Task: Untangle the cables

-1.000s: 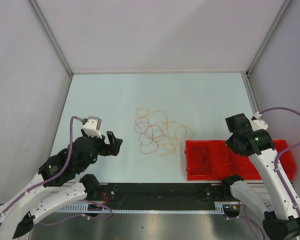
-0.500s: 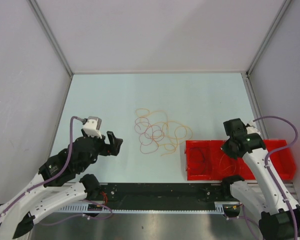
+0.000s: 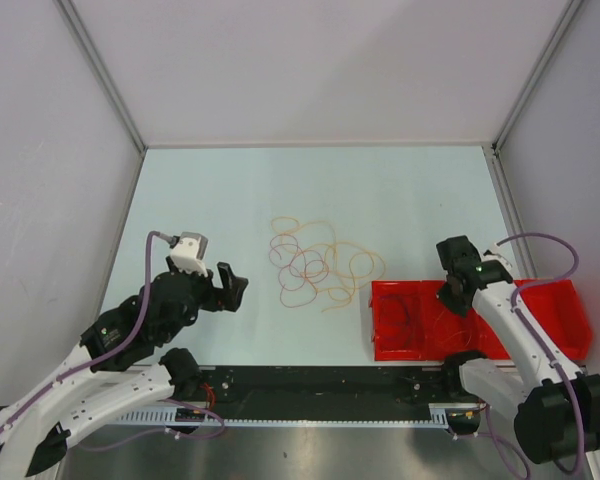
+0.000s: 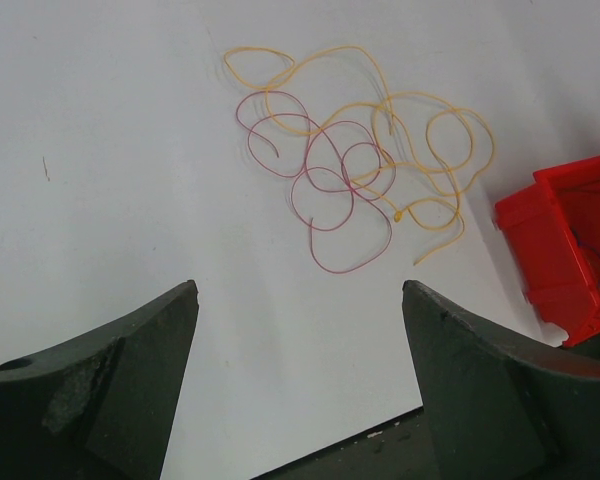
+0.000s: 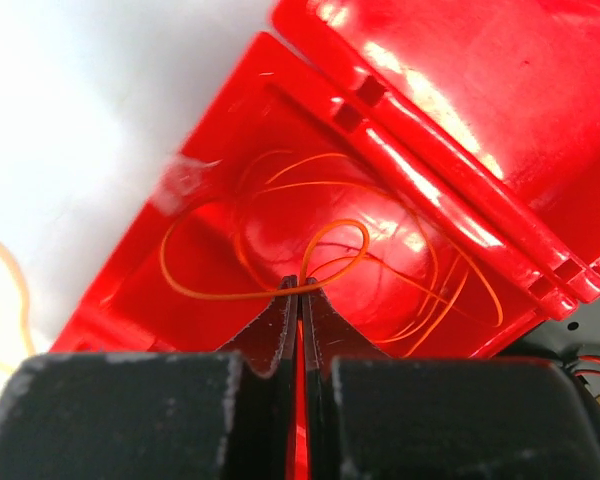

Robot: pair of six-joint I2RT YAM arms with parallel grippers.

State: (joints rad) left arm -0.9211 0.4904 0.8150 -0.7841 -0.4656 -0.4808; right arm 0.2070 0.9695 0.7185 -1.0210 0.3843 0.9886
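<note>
A tangle of thin cables, purple-red, orange and yellow, lies in loose rings on the white table middle. It also shows in the left wrist view. My left gripper is open and empty, well above the table left of the tangle. My right gripper reaches into the red bin. In the right wrist view it is shut on an orange cable that loops from its tips over the bin floor.
The red bin has at least three compartments and sits at the front right; its corner shows in the left wrist view. A thin dark cable lies in its left compartment. Grey walls enclose the table.
My right gripper has moved left and down into the red bin. The left arm and the tangle have barely moved.
</note>
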